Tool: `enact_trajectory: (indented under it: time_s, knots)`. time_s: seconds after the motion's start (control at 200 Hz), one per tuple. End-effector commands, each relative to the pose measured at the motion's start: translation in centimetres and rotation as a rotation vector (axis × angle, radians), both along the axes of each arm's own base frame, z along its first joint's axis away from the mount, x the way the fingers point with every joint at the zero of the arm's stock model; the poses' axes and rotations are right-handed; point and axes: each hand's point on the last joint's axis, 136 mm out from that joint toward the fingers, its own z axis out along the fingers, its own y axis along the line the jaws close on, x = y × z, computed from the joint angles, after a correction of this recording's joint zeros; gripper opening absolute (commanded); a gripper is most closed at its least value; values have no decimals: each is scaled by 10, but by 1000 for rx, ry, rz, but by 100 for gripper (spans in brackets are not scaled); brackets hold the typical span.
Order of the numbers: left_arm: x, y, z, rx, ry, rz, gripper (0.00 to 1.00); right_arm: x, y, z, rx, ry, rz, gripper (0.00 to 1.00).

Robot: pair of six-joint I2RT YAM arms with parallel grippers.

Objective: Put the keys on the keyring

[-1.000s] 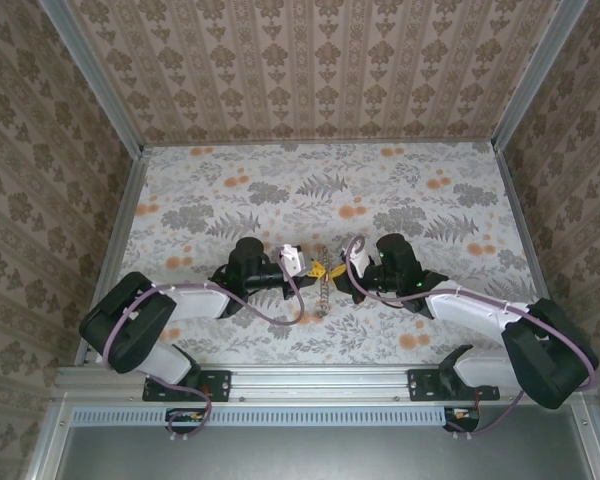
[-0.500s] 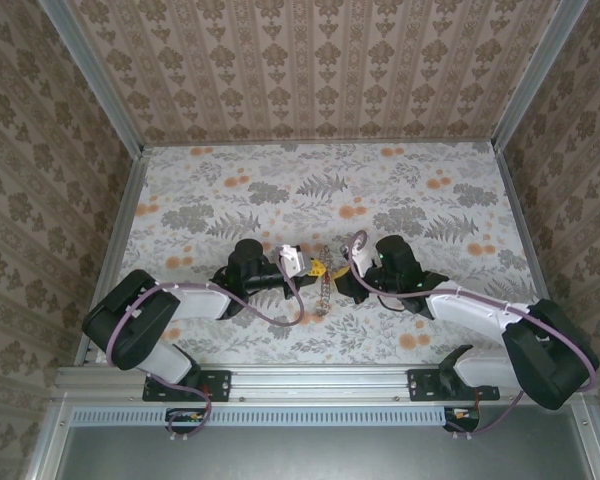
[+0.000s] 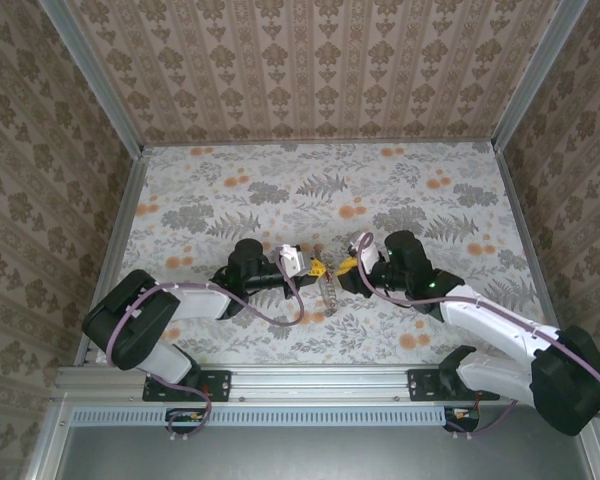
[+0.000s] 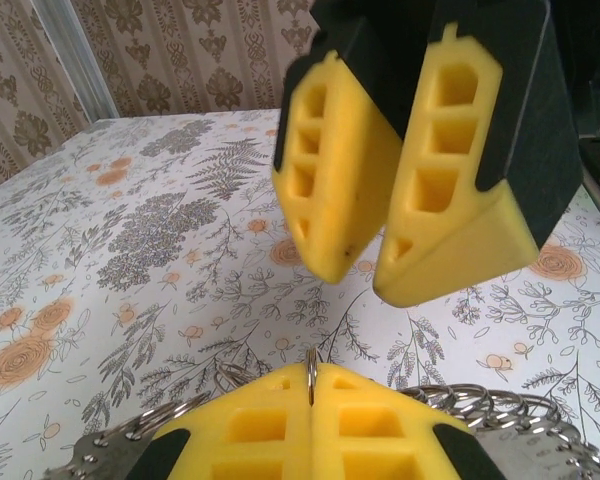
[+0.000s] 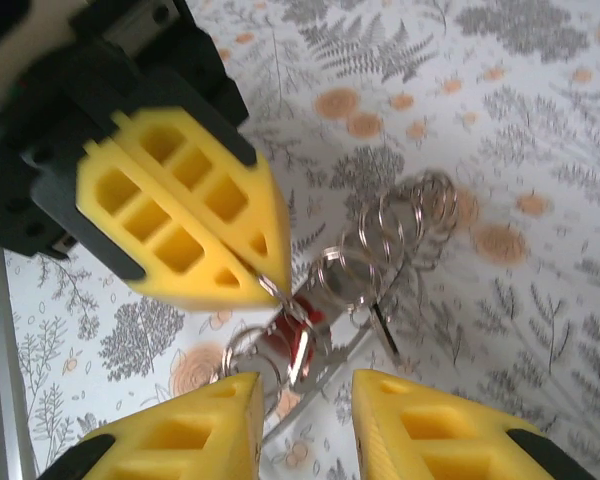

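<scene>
Threading step, apparently: left gripper (image 4: 310, 388) pinches the keyring (image 5: 385, 235); right gripper (image 5: 305, 385), parted and empty, should next grasp the red-headed key (image 5: 299, 346).

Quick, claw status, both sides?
Left claw: closed, pinching a ring of the keyring.
Right claw: open, gripping nothing.

Count: 2 grippers, left gripper (image 3: 318, 268) and right gripper (image 3: 348, 265). 2 yellow fingers (image 5: 450, 430) each, 4 total. 1 keyring (image 5: 365, 265), at the left gripper's tips and just ahead of the right gripper's. It's built of several linked wire loops, exact number can't tell. Keys: 1 red-headed key (image 5: 298, 340) in the bundle. Second key can't be made out.
</scene>
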Motion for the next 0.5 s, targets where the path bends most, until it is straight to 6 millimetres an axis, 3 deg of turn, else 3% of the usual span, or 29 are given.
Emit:
enact_trajectory:
  time_s: [0.0,0.235,0.495]
  knots:
    - [-2,-7,22,-40,-48,-32,0,7,10,9,-17,-72,72,31]
    - [-3,-6,22,-32,-52,-30,0,13,14,-8,-56,-52,95,31]
    - [-4,-7,23,-33,-51,-38,0,15,19,-15,-26,-22,86,20]
